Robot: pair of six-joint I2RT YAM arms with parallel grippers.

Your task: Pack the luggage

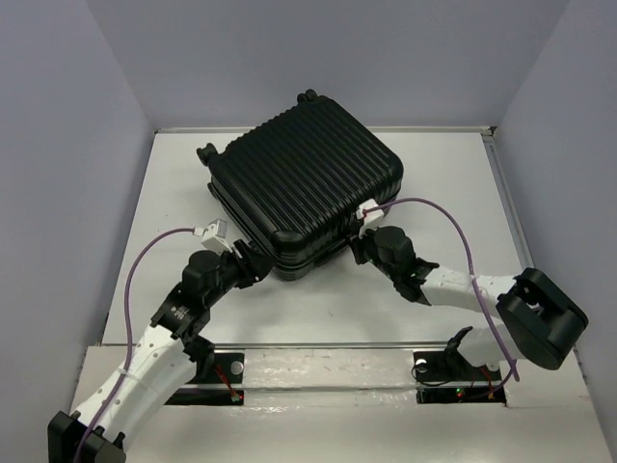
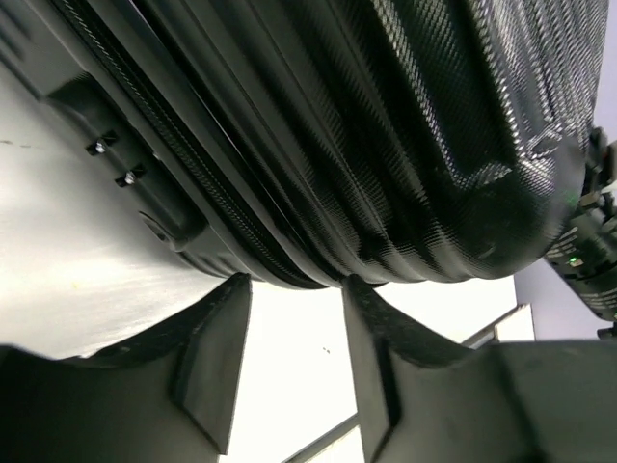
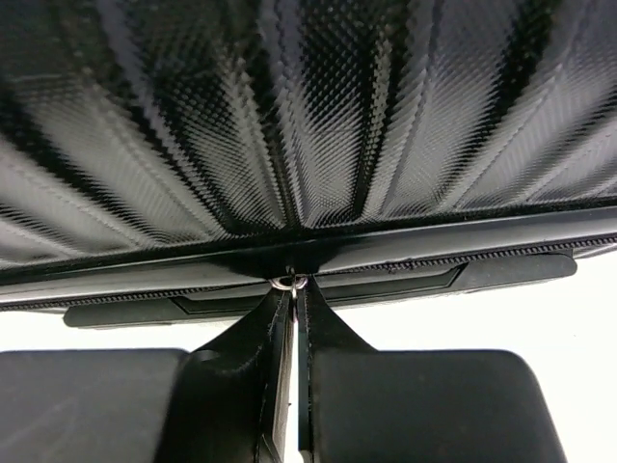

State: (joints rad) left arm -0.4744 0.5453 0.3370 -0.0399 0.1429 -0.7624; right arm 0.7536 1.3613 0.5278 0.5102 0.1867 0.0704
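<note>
The luggage is a big black ribbed hard-shell suitcase lying flat and closed on the white table. My left gripper is at its near left corner. In the left wrist view that gripper is open, its fingertips just under the luggage's rounded edge, with only bare table showing between them. My right gripper is at the near right side. In the right wrist view it is shut on a small metal zipper pull on the seam of the luggage.
Grey walls stand round the table on three sides. A raised rim runs along the right edge. Purple cables loop over both arms. The right arm shows at the right of the left wrist view.
</note>
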